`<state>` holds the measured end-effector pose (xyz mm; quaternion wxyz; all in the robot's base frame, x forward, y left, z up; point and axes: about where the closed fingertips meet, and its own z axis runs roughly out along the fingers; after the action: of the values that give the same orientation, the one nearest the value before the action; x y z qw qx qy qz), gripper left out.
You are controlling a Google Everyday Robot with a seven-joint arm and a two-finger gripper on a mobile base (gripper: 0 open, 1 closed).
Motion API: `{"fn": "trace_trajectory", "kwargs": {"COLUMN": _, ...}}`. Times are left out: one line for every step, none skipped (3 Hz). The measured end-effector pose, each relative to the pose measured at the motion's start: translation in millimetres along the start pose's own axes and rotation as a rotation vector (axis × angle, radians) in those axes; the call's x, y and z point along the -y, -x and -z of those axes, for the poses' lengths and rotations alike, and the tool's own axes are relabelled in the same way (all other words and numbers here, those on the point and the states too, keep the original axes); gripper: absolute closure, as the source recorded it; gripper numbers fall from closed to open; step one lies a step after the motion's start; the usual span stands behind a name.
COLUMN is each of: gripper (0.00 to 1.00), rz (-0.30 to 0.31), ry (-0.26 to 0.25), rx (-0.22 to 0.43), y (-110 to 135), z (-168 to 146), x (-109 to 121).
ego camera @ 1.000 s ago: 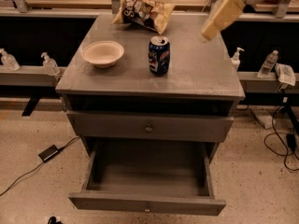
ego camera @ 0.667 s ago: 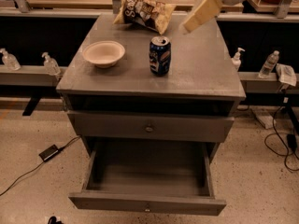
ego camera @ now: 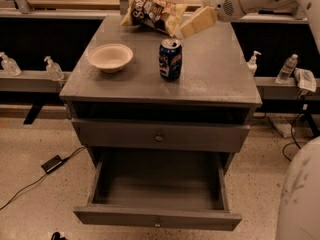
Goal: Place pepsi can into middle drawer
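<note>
Since a second ago my gripper (ego camera: pixel 198 22) has swung left and a little lower across the back of the cabinet top (ego camera: pixel 215 71), so it now hangs just above and to the right of the can (ego camera: pixel 170 60), near its silver lid but not touching it. Whether the gripper is set wide or narrow I cannot tell from here; it holds nothing. The can itself has not shifted: it stands upright near the middle of the top, apart from everything else. Just behind it lies the chip bag (ego camera: pixel 152 13), close under my gripper, and well to its left sits the bowl (ego camera: pixel 110 57). Below, the drawer (ego camera: pixel 125 215) I am to fill is pulled fully out, with nothing in it, while the taller drawer (ego camera: pixel 210 136) above it is closed. I judge this to be the approach to the grasp: I need to come down over the can without nudging the bag.
</note>
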<state>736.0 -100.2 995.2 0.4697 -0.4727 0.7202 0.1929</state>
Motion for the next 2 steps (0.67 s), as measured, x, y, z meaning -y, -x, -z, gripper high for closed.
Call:
{"fn": "trace_trajectory", "kwargs": {"gripper": 0.00, "rz": -0.018, "ry": 0.018, "rx": -0.020, "y": -15, "z": -21, "x": -3}}
{"fn": "trace_trajectory", "kwargs": {"gripper": 0.00, "rz": 0.028, "ry": 0.042, "rx": -0.024, "y": -32, "z": -51, "x": -4}}
